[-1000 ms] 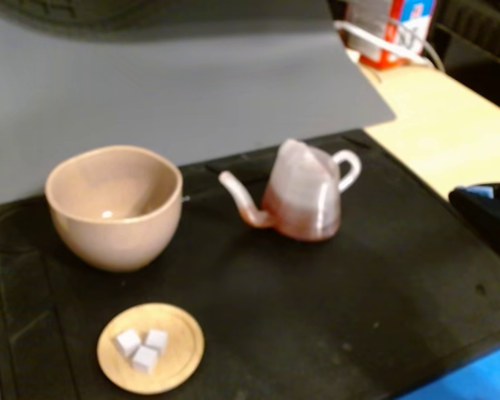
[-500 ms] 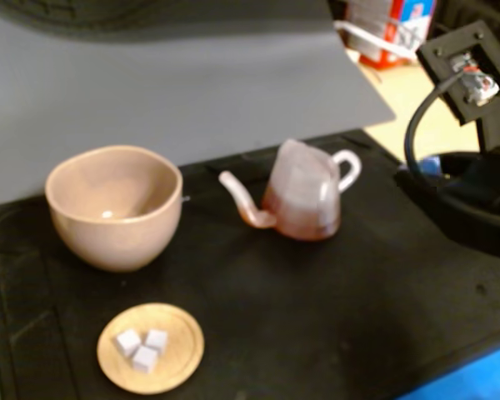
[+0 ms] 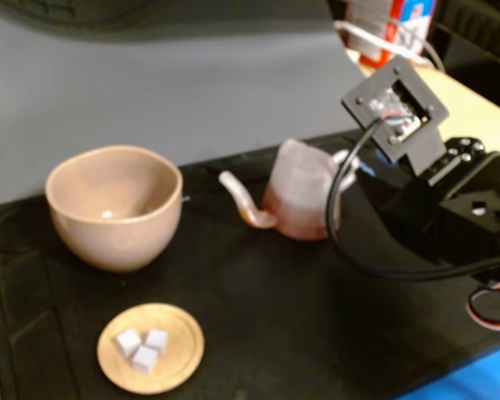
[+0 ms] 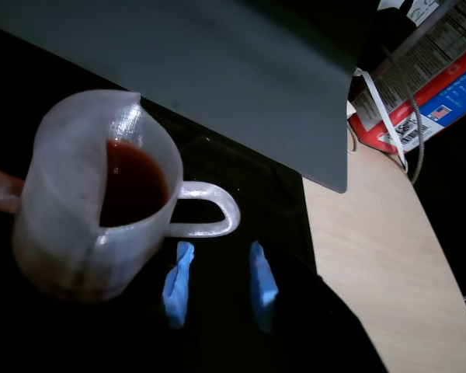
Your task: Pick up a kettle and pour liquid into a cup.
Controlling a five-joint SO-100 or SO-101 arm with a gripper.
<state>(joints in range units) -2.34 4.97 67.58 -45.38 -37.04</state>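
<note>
Approach step. Large rounded beige-pink cup (image 3: 114, 207) stands well beyond the pincer. Translucent pinkish-white faceted plastic kettle (image 4: 93, 198), holding reddish-brown liquid (image 4: 133, 181), sits just ahead; its loop handle (image 4: 210, 219) lies beyond the spread, empty blue-tipped pincer (image 4: 219, 281). Next: advance, close on the handle.

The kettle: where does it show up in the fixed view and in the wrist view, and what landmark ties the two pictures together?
Fixed view: kettle at centre, right of the cup, spout pointing left, its handle side partly hidden by the arm.
Wrist view: kettle at left, seen from above with red-brown liquid inside, loop handle toward the tool.
Shared landmark: the grey board behind it.
</note>
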